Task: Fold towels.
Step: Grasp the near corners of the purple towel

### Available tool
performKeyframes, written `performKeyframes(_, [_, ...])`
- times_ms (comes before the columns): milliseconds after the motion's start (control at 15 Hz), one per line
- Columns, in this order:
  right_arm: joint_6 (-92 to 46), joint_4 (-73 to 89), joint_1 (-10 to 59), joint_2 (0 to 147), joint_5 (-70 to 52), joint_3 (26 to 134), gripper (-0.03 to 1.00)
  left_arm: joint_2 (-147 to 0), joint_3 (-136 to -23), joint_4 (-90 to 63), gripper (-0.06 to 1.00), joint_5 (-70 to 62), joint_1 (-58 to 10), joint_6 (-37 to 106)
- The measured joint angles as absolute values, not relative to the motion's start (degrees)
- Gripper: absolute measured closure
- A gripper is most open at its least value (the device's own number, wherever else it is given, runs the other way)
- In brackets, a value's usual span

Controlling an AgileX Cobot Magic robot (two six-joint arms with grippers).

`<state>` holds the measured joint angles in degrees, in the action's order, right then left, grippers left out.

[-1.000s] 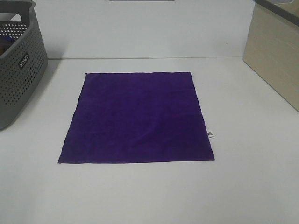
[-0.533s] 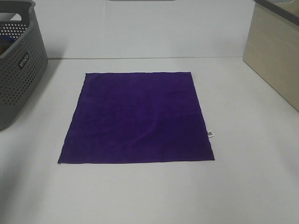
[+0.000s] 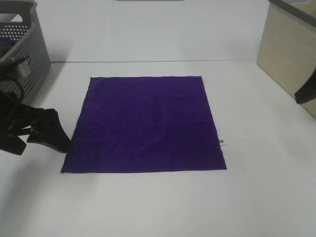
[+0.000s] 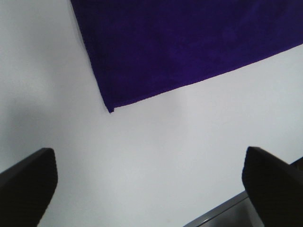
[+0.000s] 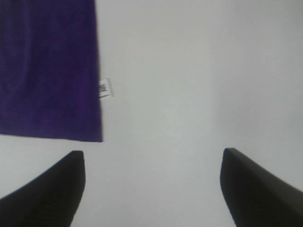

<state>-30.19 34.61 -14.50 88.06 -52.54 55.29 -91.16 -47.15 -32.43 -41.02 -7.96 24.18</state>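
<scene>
The deep purple towel [image 3: 148,123] lies flat and square on the white table, with its small white tag [image 3: 223,142] at the right edge. My left gripper [image 3: 52,134] is open and empty, well above the table beside the towel's near left corner. The left wrist view shows that corner [image 4: 111,109] ahead of my open left gripper [image 4: 149,161]. My right gripper [image 3: 306,91] shows only partly at the right edge, away from the towel. In the right wrist view my right gripper [image 5: 154,158] is open and empty, with the towel [image 5: 47,71] and tag [image 5: 105,88] off to one side.
A grey perforated basket [image 3: 24,64] stands at the far left, just behind the left arm. A beige box [image 3: 286,49] stands at the far right. The white table [image 3: 158,207] ends at a back edge behind the towel.
Both arms have come into the exterior high view, the left one beside the towel's near left corner and the right one at the right edge. The towel has not moved.
</scene>
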Motion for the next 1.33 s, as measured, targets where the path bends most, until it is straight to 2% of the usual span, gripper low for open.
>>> performKeyframes(67, [-34.32, 38.85, -14.09, 90.53, -53.57, 55.29, 0.19, -92.76, -47.15, -32.43, -0.04, -40.11, -8.02, 24.47])
performKeyframes(267, [-36.9, 38.39, -6.7, 97.4, -50.99, 55.29, 0.06, -96.31, -47.15, -32.43, -0.04, -37.3, -8.02, 24.69])
performKeyframes(533, [-35.41, 38.39, 2.29, 105.2, -43.09, 55.29, 0.03, -97.12, -47.38, -32.43, -0.04, -35.81, -8.02, 24.69])
performKeyframes(1067, [-35.24, 42.91, 2.98, 105.94, -41.71, 55.35, 0.02, -98.38, -47.44, -36.44, -0.04, -33.69, -8.02, 24.69])
performKeyframes(1333, [-35.29, 44.81, 2.98, 110.7, -41.6, 55.41, 0.02, -99.06, -49.05, -36.5, -0.04, -27.9, -8.02, 25.32])
